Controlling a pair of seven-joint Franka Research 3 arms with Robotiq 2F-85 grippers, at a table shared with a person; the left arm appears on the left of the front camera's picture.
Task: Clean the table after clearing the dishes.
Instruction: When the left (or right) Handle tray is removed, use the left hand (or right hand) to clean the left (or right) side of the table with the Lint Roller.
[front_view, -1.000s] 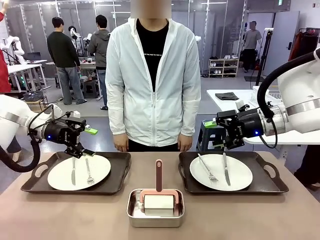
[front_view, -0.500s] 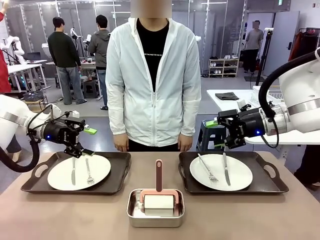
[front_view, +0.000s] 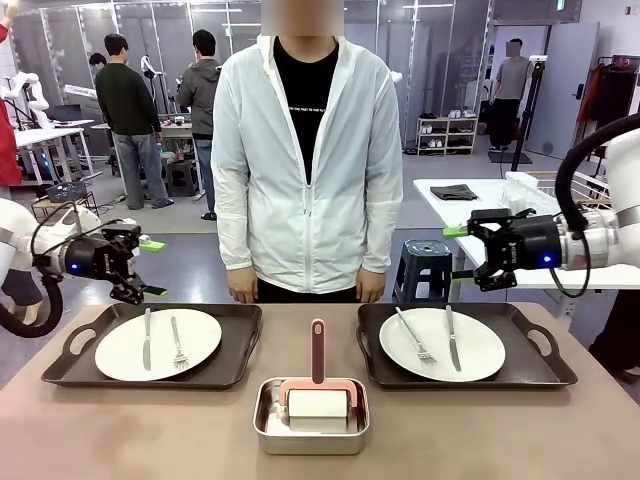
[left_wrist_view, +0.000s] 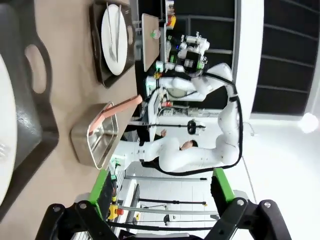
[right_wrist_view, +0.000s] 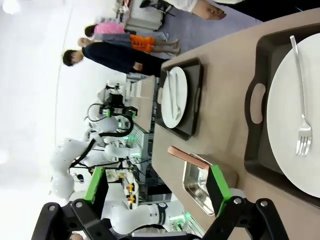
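On the tan table (front_view: 150, 430) sit two dark trays. The left tray (front_view: 65, 368) holds a white plate (front_view: 205, 340) with knife and fork; the right tray (front_view: 545, 368) holds another plate (front_view: 485, 350) with cutlery. My left gripper (front_view: 150, 268) hovers open above the left tray's far edge. Beyond the right tray's far edge, above it, my right gripper (front_view: 462, 252) also stands open. In the left wrist view the gripper (left_wrist_view: 162, 200) is empty, with the near tray (left_wrist_view: 30, 100) at the left. In the right wrist view the gripper (right_wrist_view: 156, 195) is empty, the plate (right_wrist_view: 295, 130) at the right.
A square steel pan (front_view: 311, 428) holding a white roller with a pink handle (front_view: 317, 350) sits at the front middle between the trays. A person in a white jacket (front_view: 305, 170) stands at the far edge, hands hanging. A white side table (front_view: 450, 200) and stool (front_view: 425, 262) stand behind on the right.
Both arms have drawn back outward: the left gripper moved left and slightly up off the tray, the right gripper moved right and up. The dishes have not moved.
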